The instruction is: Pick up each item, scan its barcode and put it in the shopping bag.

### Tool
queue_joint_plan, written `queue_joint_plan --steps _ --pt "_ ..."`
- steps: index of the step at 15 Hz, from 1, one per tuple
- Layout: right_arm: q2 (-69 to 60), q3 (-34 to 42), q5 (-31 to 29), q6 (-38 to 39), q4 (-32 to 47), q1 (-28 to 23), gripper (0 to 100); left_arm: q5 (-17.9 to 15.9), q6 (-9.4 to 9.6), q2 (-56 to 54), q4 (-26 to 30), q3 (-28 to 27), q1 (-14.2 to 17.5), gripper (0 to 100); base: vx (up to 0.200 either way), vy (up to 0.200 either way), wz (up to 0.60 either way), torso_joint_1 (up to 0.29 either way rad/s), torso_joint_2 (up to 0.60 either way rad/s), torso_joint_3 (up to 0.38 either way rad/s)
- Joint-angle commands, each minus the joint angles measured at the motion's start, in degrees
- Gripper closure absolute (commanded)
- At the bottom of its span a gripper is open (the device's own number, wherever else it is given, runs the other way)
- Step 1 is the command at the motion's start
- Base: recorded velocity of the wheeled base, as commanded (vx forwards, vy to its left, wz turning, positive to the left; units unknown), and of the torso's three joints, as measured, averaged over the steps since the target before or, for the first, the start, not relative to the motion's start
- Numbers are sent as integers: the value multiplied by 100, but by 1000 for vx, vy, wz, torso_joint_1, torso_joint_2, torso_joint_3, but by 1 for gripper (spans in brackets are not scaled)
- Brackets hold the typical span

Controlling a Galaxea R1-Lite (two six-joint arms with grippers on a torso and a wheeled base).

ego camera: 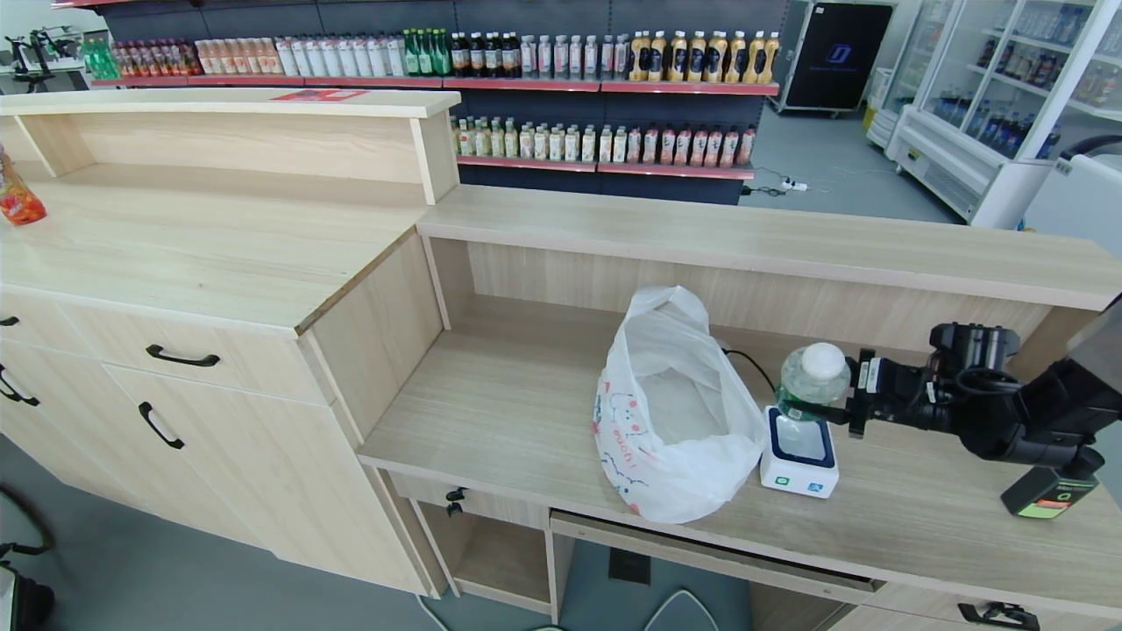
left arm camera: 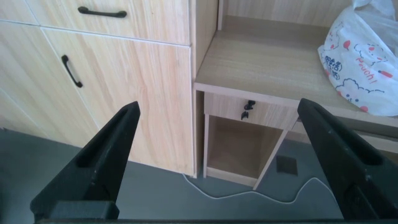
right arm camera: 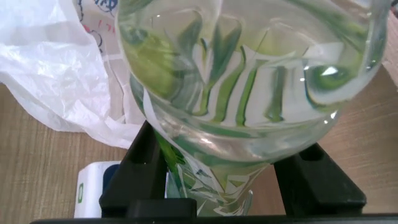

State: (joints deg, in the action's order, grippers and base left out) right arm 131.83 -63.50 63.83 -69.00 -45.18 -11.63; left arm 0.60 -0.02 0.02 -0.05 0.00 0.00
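My right gripper is shut on a clear water bottle with a white cap and green label, held just above the white barcode scanner on the lower counter. Up close, the bottle sits between the black fingers, with the scanner below it. The white shopping bag stands open right beside the scanner, on its left. My left gripper hangs open over the floor in front of the counter, with the bag far off on the counter.
A black handheld device lies on the counter at the right. A taller wooden counter with drawers rises on the left, with a snack packet at its far edge. Shelves of drinks stand behind.
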Motion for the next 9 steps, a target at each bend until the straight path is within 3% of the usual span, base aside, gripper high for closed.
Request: queue_joint_plan --steps 1,2,4,6,7,8,9 --pt "-738 154 -37 624 35 -32 100 2 2 -2 -4 0 0 0 0 0 0 0 0 0" --pt "-1573 435 -292 1591 299 -32 100 2 -6 -2 -4 0 0 0 0 0 0 0 0 0" --pt "-2557 681 -881 2751 800 -15 100 2 -6 -2 -4 0 0 0 0 0 0 0 0 0" --pt "-2856 804 -1127 3147 932 -15 100 2 2 -2 5 0 0 0 0 0 0 0 0 0" --pt "-3445 1173 -2445 3806 1248 -15 100 2 -6 -2 -4 0 0 0 0 0 0 0 0 0" --pt "-3541 1173 -3263 3841 1459 -59 100 2 2 -2 -4 0 0 0 0 0 0 0 0 0" --pt "-3585 1182 -3658 3912 1538 -76 100 2 -6 -2 -4 0 0 0 0 0 0 0 0 0"
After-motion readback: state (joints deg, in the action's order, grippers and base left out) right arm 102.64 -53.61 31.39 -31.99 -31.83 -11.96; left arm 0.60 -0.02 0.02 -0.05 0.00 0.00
